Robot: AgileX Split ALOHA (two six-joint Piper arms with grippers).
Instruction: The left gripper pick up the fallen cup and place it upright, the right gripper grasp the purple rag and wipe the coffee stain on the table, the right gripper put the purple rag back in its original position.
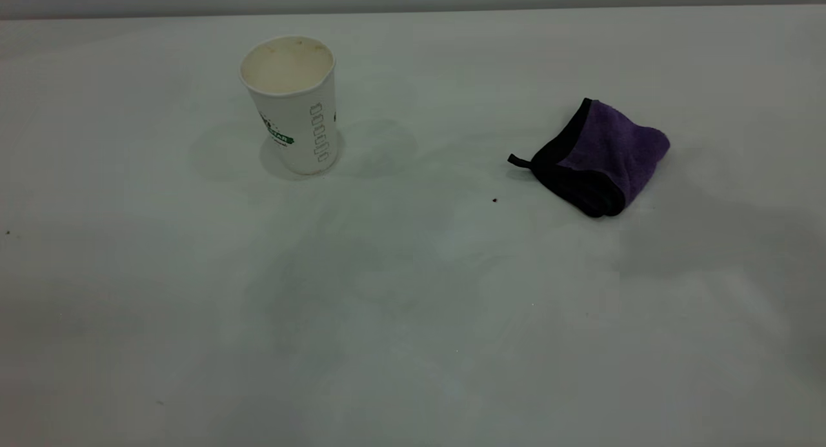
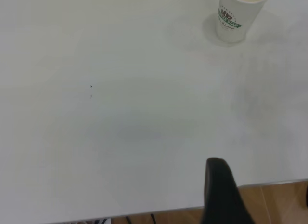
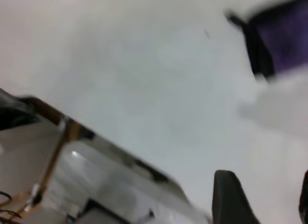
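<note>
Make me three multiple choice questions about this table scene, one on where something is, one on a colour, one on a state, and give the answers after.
1. In the outside view, where does the cloth lie relative to the cup?
A. To the right of it, apart
B. Inside it
C. Under it

2. What colour is the cloth?
A. Yellow with white edging
B. Purple with black edging
C. Plain red

3. How is the cup standing?
A. Lying on its side
B. Upside down
C. Upright, mouth up

Answers:
1. A, the cloth sits well to the right of the cup, with bare table between them.
2. B, its purple pile has a black border and a short black loop.
3. C, the cup's open rim faces up and its base rests on the table, in both the outside and left wrist views.
</note>
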